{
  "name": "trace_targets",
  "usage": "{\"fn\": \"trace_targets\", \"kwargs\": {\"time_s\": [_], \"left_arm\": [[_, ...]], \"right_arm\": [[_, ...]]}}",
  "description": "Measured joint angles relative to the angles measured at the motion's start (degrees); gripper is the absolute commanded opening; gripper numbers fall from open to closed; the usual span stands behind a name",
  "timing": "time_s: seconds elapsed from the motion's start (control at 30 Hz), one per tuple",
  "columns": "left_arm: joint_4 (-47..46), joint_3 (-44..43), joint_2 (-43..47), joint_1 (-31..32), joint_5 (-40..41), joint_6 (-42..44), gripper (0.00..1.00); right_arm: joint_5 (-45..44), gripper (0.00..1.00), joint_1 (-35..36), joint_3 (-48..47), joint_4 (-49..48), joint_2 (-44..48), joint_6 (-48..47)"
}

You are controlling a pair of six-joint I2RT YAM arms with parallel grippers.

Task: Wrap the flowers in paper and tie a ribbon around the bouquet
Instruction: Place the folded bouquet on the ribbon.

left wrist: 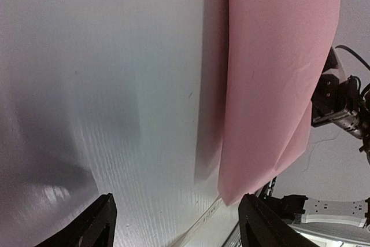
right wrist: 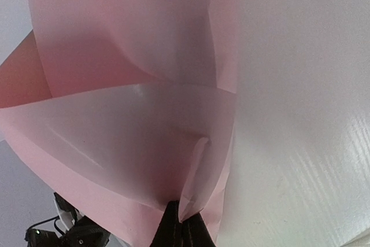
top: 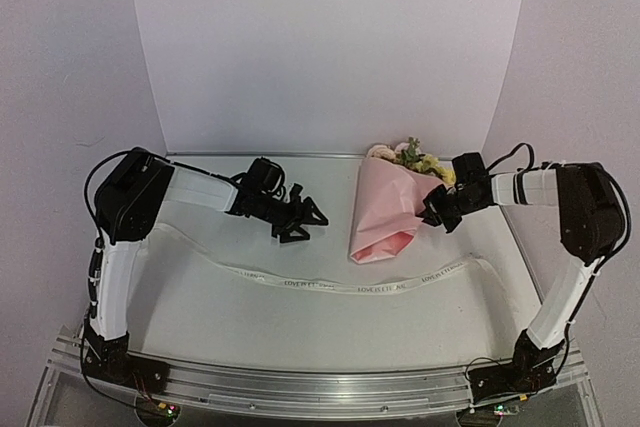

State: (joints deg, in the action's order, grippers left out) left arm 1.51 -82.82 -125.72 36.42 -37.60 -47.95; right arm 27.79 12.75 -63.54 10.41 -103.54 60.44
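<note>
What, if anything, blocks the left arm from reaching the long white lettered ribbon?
Likely yes, nothing blocks it. The left gripper hangs open, the ribbon lies bare close by, and the pink paper bouquet sits aside in the shut right gripper.

This is a robotics lab bench set up as a recording booth, not a home or shop. Flat panels of plain white board [top: 330,47] wall off the back and sides of a white tabletop [top: 300,332]. Along the near edge runs a slotted aluminium rail [top: 330,387]. A black-and-white jointed left arm [top: 120,267] and a matching right arm [top: 565,292] are bolted to it, with loose black cables [top: 519,145] and small circuit boards with lit indicator lights [top: 160,410].
</note>
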Motion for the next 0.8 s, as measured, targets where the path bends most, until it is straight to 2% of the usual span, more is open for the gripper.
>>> {"fn": "trace_targets", "kwargs": {"time_s": [0.13, 0.33, 0.53, 0.8], "left_arm": [[0.51, -5.76, -2.69, 0.32, -1.01, 0.08, 0.76], [0.32, -6.23, -3.27, 0.5, -2.22, -1.6, 0.78], [-3.06, 1.19, -1.38, -2.19, -1.31, -5.38, 0.77], [-2.99, 11.34, 8.89, -4.73, 4.69, -8.18, 0.75]], "right_arm": [[1.18, 0.0, 2.12, 0.59, 0.01, 2.31, 1.76], [2.31, 0.0, 4.69, 0.88, -0.06, 5.15, 3.44], [2.27, 0.0, 8.85, 1.97, -0.12, 5.65, 4.68], [1.95, 0.0, 16.25, 3.68, -2.04, 5.65, 8.41]]}}
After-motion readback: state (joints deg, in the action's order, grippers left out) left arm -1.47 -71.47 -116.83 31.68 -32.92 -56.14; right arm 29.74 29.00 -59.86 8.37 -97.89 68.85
